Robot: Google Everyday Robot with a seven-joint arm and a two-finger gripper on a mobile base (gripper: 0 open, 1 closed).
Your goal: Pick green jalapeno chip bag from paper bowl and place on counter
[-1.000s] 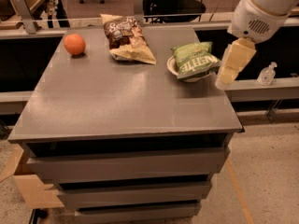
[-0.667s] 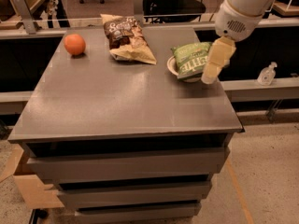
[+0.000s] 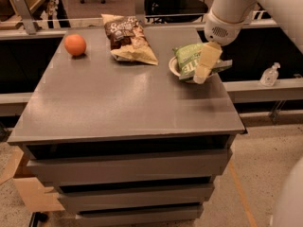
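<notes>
Orange (image 3: 75, 45) is seen well left of the bowl (image 3: 173, 66), toward the far left of the table (image 3: 123, 103); it has not been moved over the last second. Brown bag (image 3: 129, 38) is laid just left of the bowl and a little behind it, also unmoved. The bowl is set near the table's right edge. The green bag (image 3: 189, 60) is still carried in it, tilted and overhanging the bowl's right rim. Neither has been shifted. One change is noted: the claw (image 3: 200, 75) has been swung in from just right of the bowl and is now laid across the right half of the green bag, above the bowl's right rim. Contact is likely but cannot be confirmed. Whether the claw is spread or pressed together cannot be told. The bag is not yet lifted, so the pick is judged to be at the approach-to-grasp stage; placing on the table is still to be done. Bottle (image 3: 270, 74) is seen well right of the bowl, off the table.
</notes>
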